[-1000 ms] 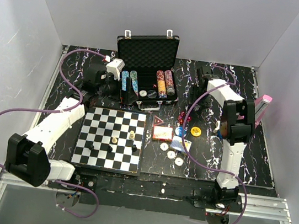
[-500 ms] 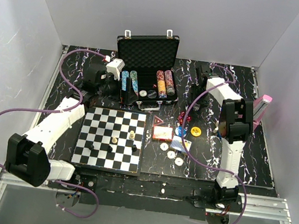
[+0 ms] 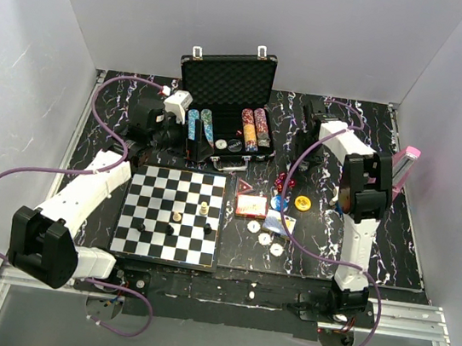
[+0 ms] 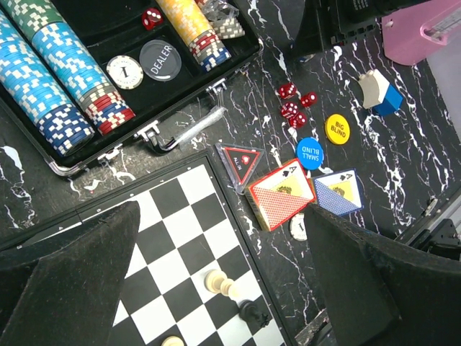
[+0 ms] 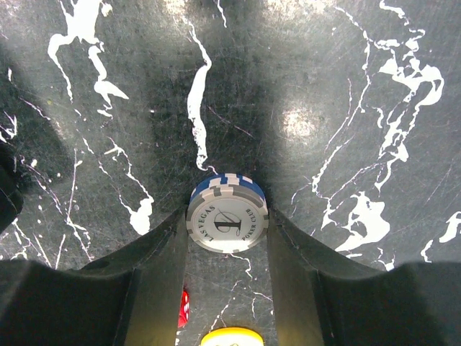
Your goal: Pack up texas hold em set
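Two grippers, two states. Right gripper [image 5: 227, 216]: clamps a short stack of blue-and-white poker chips [image 5: 227, 225], with a black finger [image 5: 155, 267] pressed against each side, over the black white-veined tabletop [image 5: 324, 86]. Impossible to tell whether lifted clear of it. Reads "LAS VEGAS POKER CLUB" around a "1" on the white top face. Left gripper [image 4: 220, 216]: stands spread wide, grips nothing, and hangs over the far edge of the black-and-white chessboard [image 4: 180, 238], just short of the open black ribbed briefcase with silver latches [image 3: 227, 76] at the back of the table. Inside the case: rows of multicoloured chips [image 4: 65, 79], a round black button lettered "DEALER" [image 4: 161, 58] and a white "1" chip [image 4: 124, 71]. Loose on the tabletop: a yellow disc marked "BIG BLIND" [image 4: 336, 127], a blue disc marked "SMALL BLIND" [image 4: 310, 153], red dice [image 4: 292, 108], a red triangular marker [image 4: 240, 160] with print too small to read, a red-backed card deck [image 4: 281, 200] and a blue-backed card deck [image 4: 337, 193].
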